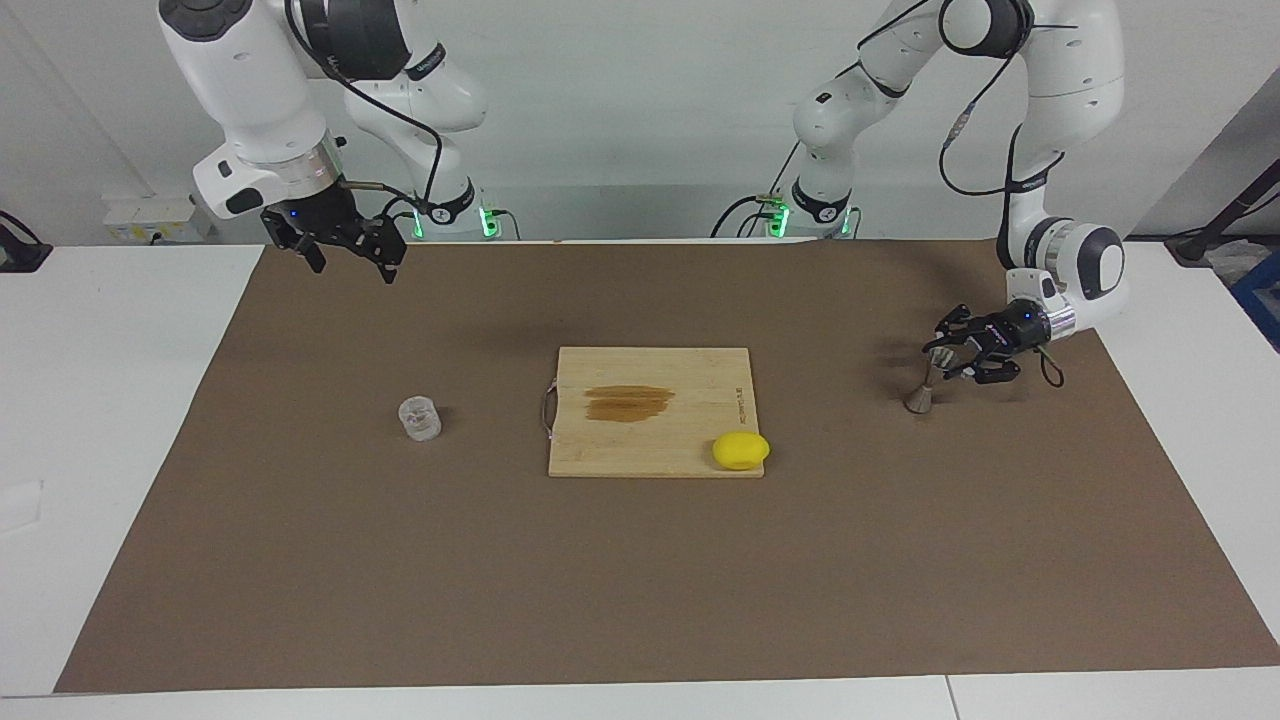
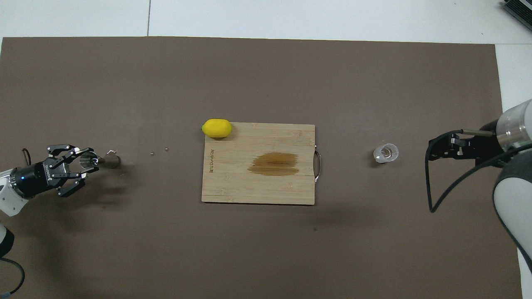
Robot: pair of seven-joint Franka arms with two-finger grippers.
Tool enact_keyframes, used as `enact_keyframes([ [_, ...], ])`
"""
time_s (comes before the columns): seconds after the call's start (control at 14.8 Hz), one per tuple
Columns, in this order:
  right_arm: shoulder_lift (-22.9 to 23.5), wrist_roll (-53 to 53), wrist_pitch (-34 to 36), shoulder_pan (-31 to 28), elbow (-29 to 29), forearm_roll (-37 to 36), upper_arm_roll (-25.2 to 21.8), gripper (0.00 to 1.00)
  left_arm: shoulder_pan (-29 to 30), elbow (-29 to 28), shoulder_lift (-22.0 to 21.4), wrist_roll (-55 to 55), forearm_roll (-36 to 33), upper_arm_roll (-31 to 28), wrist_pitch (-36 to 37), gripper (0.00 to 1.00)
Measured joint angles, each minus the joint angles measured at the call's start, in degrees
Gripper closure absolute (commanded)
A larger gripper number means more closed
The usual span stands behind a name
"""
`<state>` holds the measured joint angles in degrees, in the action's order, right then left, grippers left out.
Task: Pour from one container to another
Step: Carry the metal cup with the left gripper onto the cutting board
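The clear glass cup (image 1: 420, 418) (image 2: 385, 153) stands upright on the brown mat toward the right arm's end. The metal jigger (image 1: 921, 390) (image 2: 109, 161) is toward the left arm's end, leaning, with its lower cone on the mat. My left gripper (image 1: 938, 358) (image 2: 89, 161) reaches in level from the side and is shut on the jigger's upper cone. My right gripper (image 1: 345, 250) (image 2: 441, 148) hangs open and holds nothing, high over the mat and apart from the cup.
A wooden cutting board (image 1: 700, 380) (image 2: 232, 182) with a brown stain lies mid-table between cup and jigger. A lemon (image 1: 740, 450) (image 2: 216, 128) rests at its corner. Small bits (image 2: 152, 153) lie on the mat between jigger and board.
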<state>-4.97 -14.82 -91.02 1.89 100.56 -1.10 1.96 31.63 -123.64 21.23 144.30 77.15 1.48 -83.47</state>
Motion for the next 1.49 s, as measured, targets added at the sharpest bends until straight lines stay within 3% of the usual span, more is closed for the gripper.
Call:
enact_keyframes([
  [0.54, 0.0, 0.0, -0.1, 0.0, 0.0, 0.0, 0.0, 0.01, -12.5, 0.9, -0.4, -4.0, 4.7, 0.7, 3.4, 0.67],
  [0.95, -0.2, -0.2, -0.4, -0.4, 0.0, 0.0, -0.1, 0.04, -22.6, -1.9, -3.8, -5.7, 10.1, 0.7, 2.9, 0.67],
  [1.22, -0.2, -6.7, -1.6, -0.9, 0.2, 0.0, -0.2, 0.04, -30.2, -5.8, -6.9, -5.8, 15.5, 0.7, -2.9, 0.67],
  [1.49, 0.6, -17.6, -1.7, -2.5, 1.2, 2.9, -0.3, 0.03, -41.3, -8.2, -7.9, -5.8, 26.3, 0.7, -10.8, 0.66],
])
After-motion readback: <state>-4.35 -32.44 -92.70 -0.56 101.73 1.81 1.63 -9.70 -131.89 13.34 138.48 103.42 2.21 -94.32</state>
